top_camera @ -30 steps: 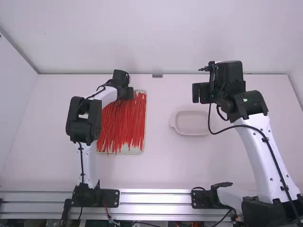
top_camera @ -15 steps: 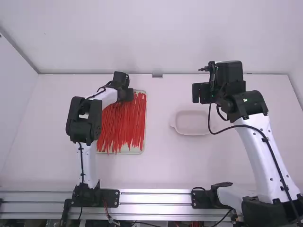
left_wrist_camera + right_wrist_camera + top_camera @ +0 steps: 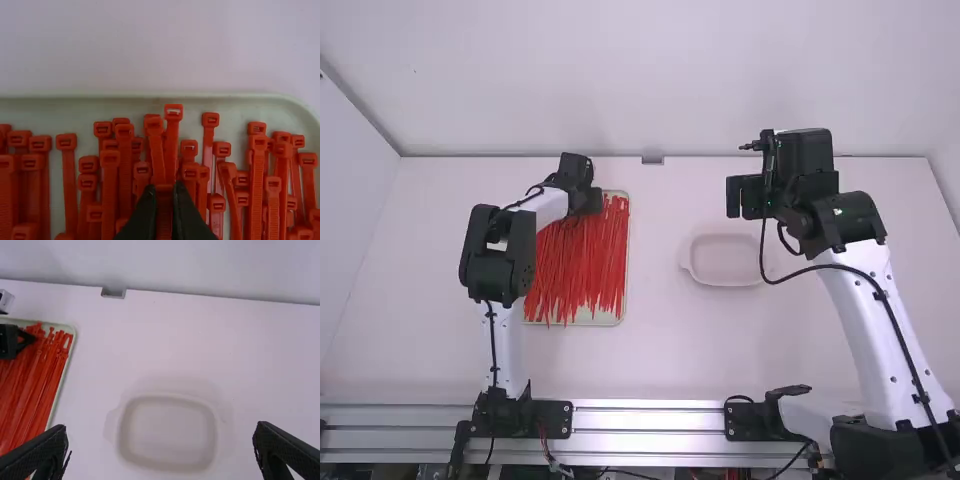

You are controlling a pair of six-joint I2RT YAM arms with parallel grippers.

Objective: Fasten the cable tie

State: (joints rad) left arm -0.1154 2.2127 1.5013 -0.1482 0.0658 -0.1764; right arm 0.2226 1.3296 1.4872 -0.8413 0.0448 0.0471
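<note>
Cable tie: red plastic, with its slotted head lying at the far end of the tray and poking past its neighbours. It is one of a dense heap of like ties lying roughly parallel, heads away from the arm bases.

Left pincer: low over the far end of the heap, its fingers drawn close together with this tie's strap pinched between them, a little behind the head.

Handling, as judged: the tie should be very light, with a thin, springy strap that bends readily and a smooth surface that may slide in the grip. The head is the only stiff part. A hold on the strap close behind the head seems sound, since it steadies the slot and leaves it free for threading. The tail end will droop and will need a second hold near its tip. Neighbouring ties overlap this one and may lift with it.

Right pincer: fingers spread wide apart, holding nothing, hanging above a shallow white dish.

Dish and tray both stand on the white table, well apart, with the tray on the left arm's side.
</note>
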